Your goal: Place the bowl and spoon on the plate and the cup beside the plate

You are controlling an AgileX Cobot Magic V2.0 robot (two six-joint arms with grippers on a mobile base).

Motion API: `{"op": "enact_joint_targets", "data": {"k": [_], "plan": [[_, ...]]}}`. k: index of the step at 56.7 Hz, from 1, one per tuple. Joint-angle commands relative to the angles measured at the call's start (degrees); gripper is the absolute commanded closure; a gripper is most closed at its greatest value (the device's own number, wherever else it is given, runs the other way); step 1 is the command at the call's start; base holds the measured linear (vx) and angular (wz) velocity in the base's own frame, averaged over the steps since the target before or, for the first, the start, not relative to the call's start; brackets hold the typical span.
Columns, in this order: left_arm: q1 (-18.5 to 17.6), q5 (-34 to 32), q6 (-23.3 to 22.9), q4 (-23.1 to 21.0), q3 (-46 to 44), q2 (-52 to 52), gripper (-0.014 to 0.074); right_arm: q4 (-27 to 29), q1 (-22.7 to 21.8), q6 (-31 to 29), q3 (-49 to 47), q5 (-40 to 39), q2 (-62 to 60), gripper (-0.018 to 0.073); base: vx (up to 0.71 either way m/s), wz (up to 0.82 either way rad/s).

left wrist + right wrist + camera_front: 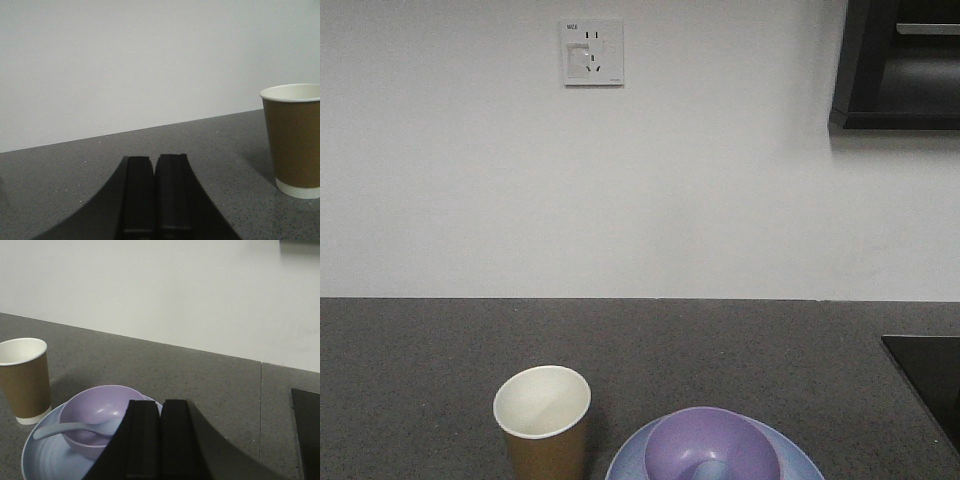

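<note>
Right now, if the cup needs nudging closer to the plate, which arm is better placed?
Left. The left gripper, shut and empty, is held above the counter with the cup just ahead; the right gripper hovers by the bowl on the plate.

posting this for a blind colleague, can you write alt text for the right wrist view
A lavender bowl sits on a pale blue plate, a small spoon resting in it with its handle over the rim. A brown paper cup stands just left of the plate on a dark countertop; the shut right gripper fills the foreground.
</note>
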Motion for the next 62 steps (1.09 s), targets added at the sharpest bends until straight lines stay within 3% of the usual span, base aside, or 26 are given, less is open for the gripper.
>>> {"op": "enact_joint_targets", "data": {"k": [1,25,29,36,40,45,62], "plan": [[0.06,-4.61,-0.54,-0.54,-1.43,-1.02,0.0603,0.1,-0.33,-0.54,-1.51,-4.56,0.45,0.0571,0.0,0.0],[0.06,-4.61,-0.54,-0.54,-1.43,-1.02,0.0603,-0.17,-0.33,-0.54,-1.51,-4.55,0.45,0.0571,0.0,0.0],[0.06,-4.61,-0.54,-0.54,-1.43,-1.02,0.0603,-3.38,-0.33,0.98,-1.51,-4.18,0.45,0.0571,0.0,0.0],[0.06,-4.61,-0.54,-0.54,-1.43,-1.02,0.0603,-14.9,-0.61,13.49,-0.86,-3.82,0.29,0.0571,0.0,0.0],[0.06,-4.61,-0.54,-0.54,-1.43,-1.02,0.0603,-21.14,-2.5,21.31,2.0,-6.52,-0.9,0.0571,0.0,0.0],[0.06,-4.61,-0.54,-0.54,-1.43,-1.02,0.0603,-23.84,-6.11,25.83,7.31,-11.5,-3.79,0.0571,0.0,0.0],[0.06,-4.61,-0.54,-0.54,-1.43,-1.02,0.0603,-17.72,-17.7,26.5,31.3,-29.93,-19.27,0.0571,0.0,0.0]]}}
